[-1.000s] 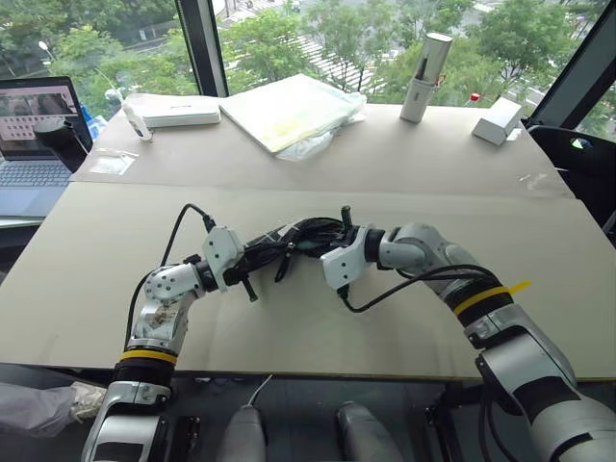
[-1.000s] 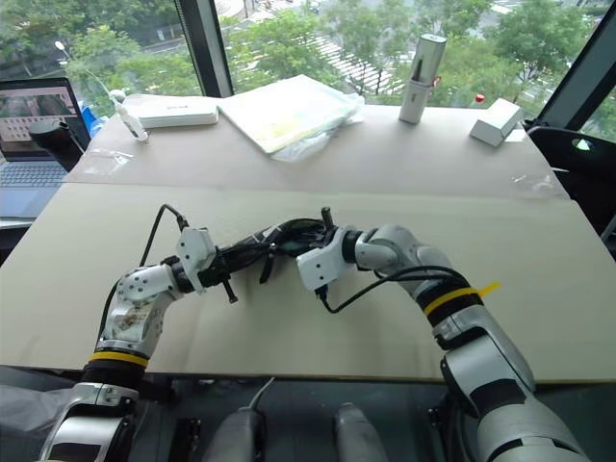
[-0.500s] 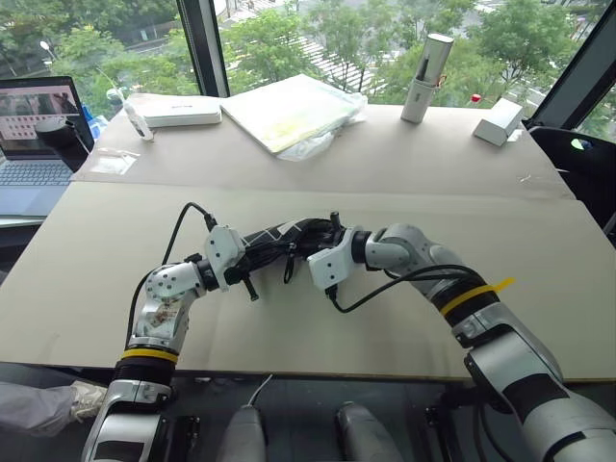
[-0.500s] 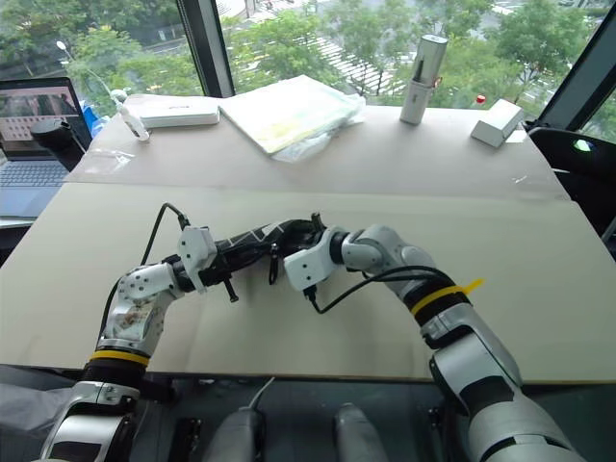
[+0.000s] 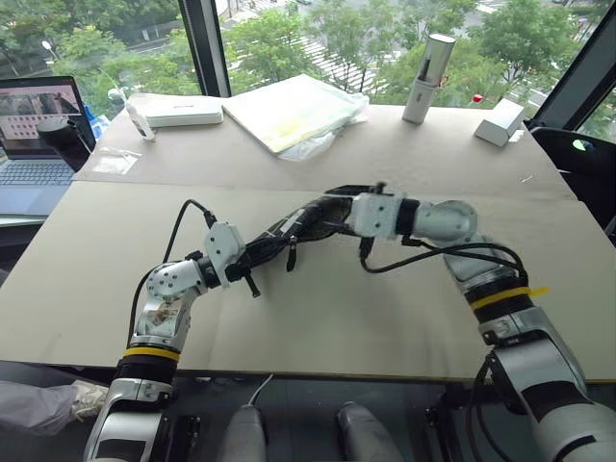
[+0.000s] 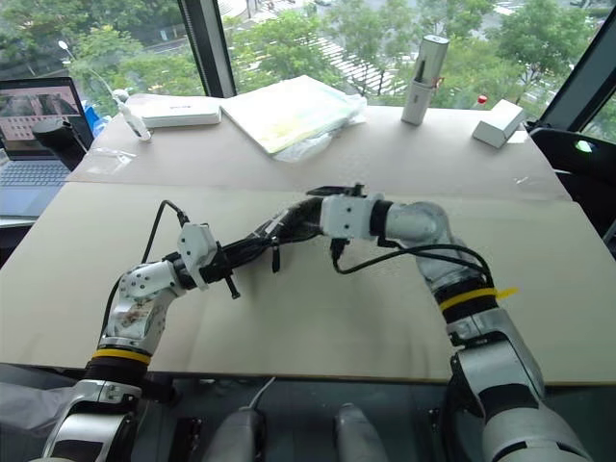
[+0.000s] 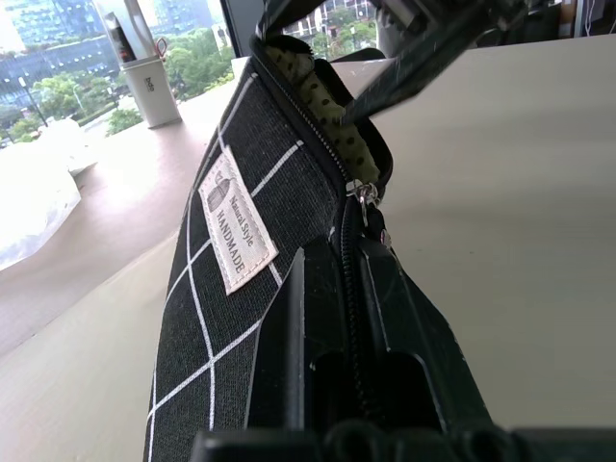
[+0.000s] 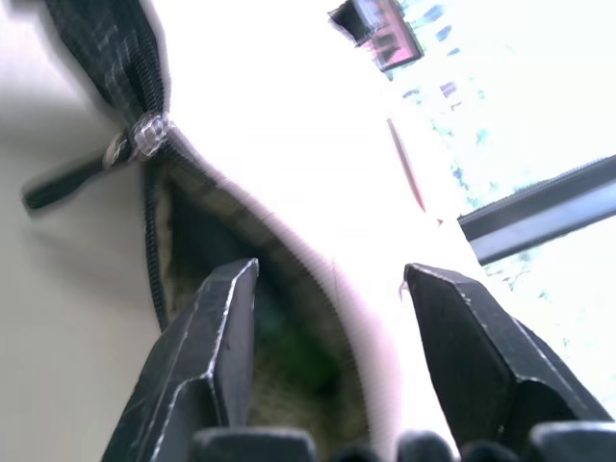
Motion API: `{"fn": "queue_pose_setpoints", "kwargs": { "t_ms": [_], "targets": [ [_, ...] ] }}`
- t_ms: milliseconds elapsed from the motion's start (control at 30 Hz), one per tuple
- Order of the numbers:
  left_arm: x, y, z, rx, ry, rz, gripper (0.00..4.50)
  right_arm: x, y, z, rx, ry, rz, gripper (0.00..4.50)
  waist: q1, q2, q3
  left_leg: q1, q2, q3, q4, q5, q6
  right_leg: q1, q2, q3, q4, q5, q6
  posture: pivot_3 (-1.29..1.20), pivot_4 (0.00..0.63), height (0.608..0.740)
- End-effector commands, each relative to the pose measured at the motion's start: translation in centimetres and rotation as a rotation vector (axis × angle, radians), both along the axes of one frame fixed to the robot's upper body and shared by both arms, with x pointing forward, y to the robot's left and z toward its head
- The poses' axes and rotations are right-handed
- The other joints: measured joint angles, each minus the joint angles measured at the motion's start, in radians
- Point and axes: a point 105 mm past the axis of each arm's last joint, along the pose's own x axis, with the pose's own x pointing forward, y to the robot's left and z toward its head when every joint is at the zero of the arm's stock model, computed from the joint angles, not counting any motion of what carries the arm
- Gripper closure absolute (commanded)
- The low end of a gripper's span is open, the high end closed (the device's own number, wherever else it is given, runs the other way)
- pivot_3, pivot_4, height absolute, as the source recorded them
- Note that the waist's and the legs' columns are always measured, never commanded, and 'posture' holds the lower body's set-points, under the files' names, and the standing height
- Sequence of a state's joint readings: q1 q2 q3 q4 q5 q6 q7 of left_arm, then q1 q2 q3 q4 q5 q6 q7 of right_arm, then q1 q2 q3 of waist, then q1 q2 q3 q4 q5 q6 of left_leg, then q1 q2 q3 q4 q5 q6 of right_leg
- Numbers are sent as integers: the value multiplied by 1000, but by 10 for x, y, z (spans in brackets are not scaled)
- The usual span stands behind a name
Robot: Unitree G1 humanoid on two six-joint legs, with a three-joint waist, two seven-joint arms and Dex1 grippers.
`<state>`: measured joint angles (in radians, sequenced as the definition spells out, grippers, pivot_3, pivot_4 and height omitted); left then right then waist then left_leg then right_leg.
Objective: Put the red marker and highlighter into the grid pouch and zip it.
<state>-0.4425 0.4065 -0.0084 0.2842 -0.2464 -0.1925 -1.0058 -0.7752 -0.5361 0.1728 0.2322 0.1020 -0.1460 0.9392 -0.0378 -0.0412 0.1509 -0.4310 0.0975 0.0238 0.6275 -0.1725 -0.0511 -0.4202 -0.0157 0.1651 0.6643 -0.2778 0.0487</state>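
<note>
Two grippers meet at one grid pouch (image 5: 289, 229) held above the middle of a tan table (image 5: 404, 318). The left gripper (image 7: 358, 332) is clamped fully shut on the pouch's near end, its fingers closed over the zipper line just beside the white label (image 7: 237, 231). The right gripper (image 8: 327, 318) stands with its two fingers (image 8: 217, 356) well apart at the pouch's far end; one finger lies at the open mouth, over the pale lining, the other outside the edge, and whether either presses the fabric cannot be told. The zipper is part open: the slider sits partway along, with one pull strap (image 5: 290, 255) hanging from it, and the mouth gapes beyond it. A faint green patch shows inside the mouth in the right wrist view, too blurred to name. On the table's far side lie one white flat box (image 5: 181, 111), one pale folder in plastic (image 5: 294, 109), one upright silver cylinder (image 5: 426, 77) and one small white block (image 5: 498, 121). One laptop (image 5: 37, 144) stands off the left edge.
</note>
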Motion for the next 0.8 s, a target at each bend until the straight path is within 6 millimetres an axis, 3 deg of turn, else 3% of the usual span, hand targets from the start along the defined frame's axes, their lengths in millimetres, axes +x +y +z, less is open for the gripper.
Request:
{"fn": "queue_pose_setpoints", "kwargs": {
  "t_ms": [33,100,233,333,433,667,800],
  "targets": [
    [-1,-1,13,-18,-48,-13,4500,-48,-18,13,179,371,166,1745,9,0,0,0,0,0,0,0,0,1,0,0,0,0,0,0,150,738],
    [-1,-1,13,-18,-48,-13,4500,-64,-22,2,157,476,192,1745,15,0,0,0,0,0,0,0,0,1,0,0,-1,0,0,0,150,738],
    [1,-1,14,-19,-50,-12,4500,-91,-18,-43,75,660,168,1745,14,0,0,2,0,-1,1,0,0,1,0,0,0,0,0,0,150,738],
    [1,0,15,-20,-52,-9,4500,-89,-2,-75,58,689,61,1745,9,0,0,2,0,-1,1,0,0,1,1,0,1,0,1,0,150,738],
    [1,0,15,-20,-51,-10,4500,-70,18,-95,100,680,-82,1745,4,0,0,1,0,-1,1,0,0,-1,1,0,1,0,1,0,150,738],
    [2,-4,15,-21,-51,-21,4500,-39,54,-90,179,643,-194,1745,7,0,0,0,0,-1,1,0,-1,-1,1,0,0,0,1,0,150,738],
    [2,-5,16,-22,-51,-24,4500,-31,62,-85,198,638,-194,1745,11,0,0,0,0,-1,1,0,-1,-1,1,0,1,0,1,0,150,738]
  ]
}}
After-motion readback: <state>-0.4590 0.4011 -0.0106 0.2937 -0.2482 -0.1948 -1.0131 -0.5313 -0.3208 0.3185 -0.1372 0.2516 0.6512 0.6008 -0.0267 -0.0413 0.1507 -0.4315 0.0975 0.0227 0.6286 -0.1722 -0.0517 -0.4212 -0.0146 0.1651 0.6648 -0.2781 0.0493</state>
